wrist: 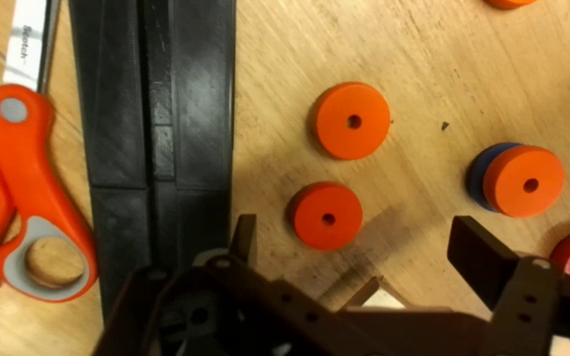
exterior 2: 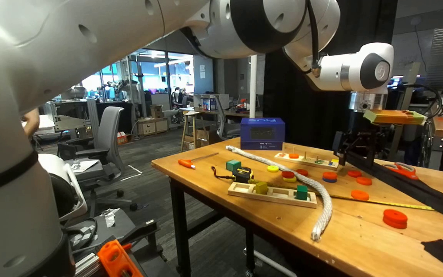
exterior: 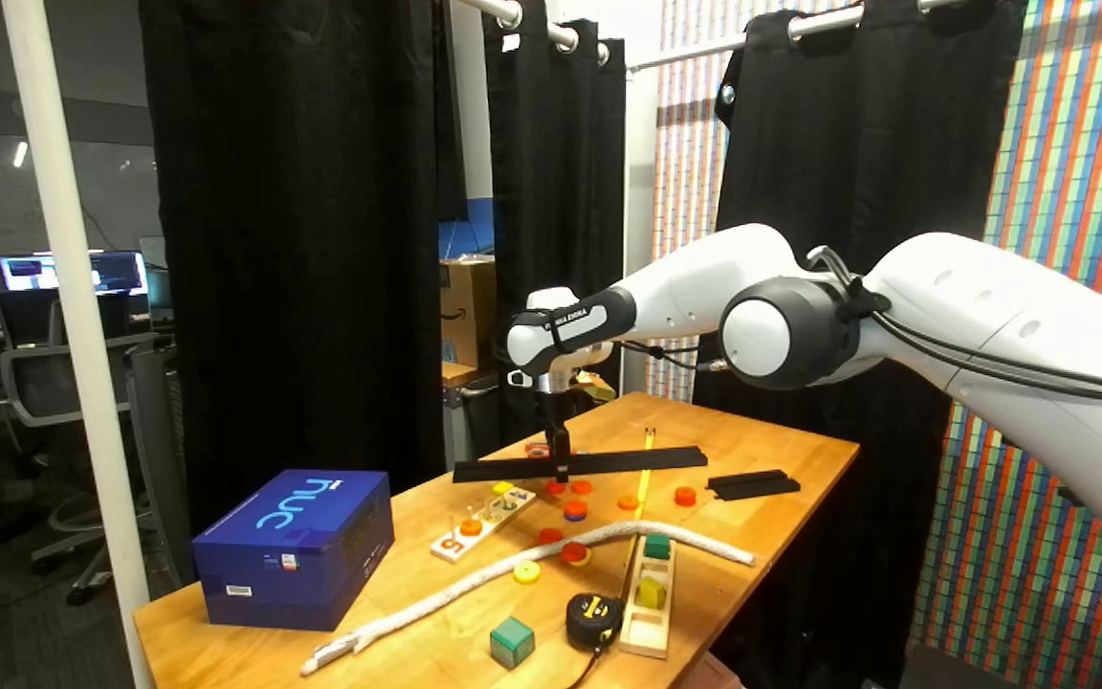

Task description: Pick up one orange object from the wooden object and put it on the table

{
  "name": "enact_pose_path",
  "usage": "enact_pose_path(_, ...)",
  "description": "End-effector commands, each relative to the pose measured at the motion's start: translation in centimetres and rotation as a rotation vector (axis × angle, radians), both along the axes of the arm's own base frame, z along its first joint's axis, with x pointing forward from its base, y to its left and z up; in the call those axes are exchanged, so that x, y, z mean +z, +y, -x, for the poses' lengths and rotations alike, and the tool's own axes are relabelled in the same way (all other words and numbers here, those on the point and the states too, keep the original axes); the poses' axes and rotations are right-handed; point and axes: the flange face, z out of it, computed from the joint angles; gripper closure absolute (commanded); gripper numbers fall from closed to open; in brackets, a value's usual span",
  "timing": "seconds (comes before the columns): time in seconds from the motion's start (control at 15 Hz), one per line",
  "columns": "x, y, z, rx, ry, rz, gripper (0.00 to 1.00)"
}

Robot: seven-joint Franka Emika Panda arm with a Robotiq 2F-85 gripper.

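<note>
Worktop (exterior: 417, 660) is carrying lookalike discs (wrist: 343, 121), inviting mispicks; end effector (wrist: 349, 228) is hanging spread. Peg (exterior 2: 294, 150) is threading orange piece (exterior 2: 293, 156); lifting crooked could be dragging the board (exterior 2: 308, 162).

The white arm (exterior: 934, 297) reaches outward, bent at the elbow (exterior: 785, 332), in both exterior views. Its wrist (exterior 2: 375, 69) is turned so that the end effector (wrist: 355, 238) hangs beneath it, pointing downward. In the wrist view the two dark fingers (wrist: 480, 259) stand wide apart, a broad gap between them.
</note>
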Motion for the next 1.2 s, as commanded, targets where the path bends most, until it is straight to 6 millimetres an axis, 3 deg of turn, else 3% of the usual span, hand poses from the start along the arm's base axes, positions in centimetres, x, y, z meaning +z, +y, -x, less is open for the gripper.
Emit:
enact_pose_path(0.0, 5.9, 2.1, 0.2, -0.07, -0.039, -0.022, 0.0)
enact_pose_path(0.27, 13.2, 5.0, 1.2, -0.207, -0.101, -0.009, 0.0)
enact_pose_path(0.6, 21.0, 7.0, 5.4, -0.499, -0.14, 0.009, 0.0)
enact_pose_path(0.87, 26.1, 6.9, 10.0, -0.723, -0.167, 0.011, 0.0)
enact_pose_path(1.13, 29.9, 5.5, 15.0, -0.932, -0.226, 0.011, 0.0)
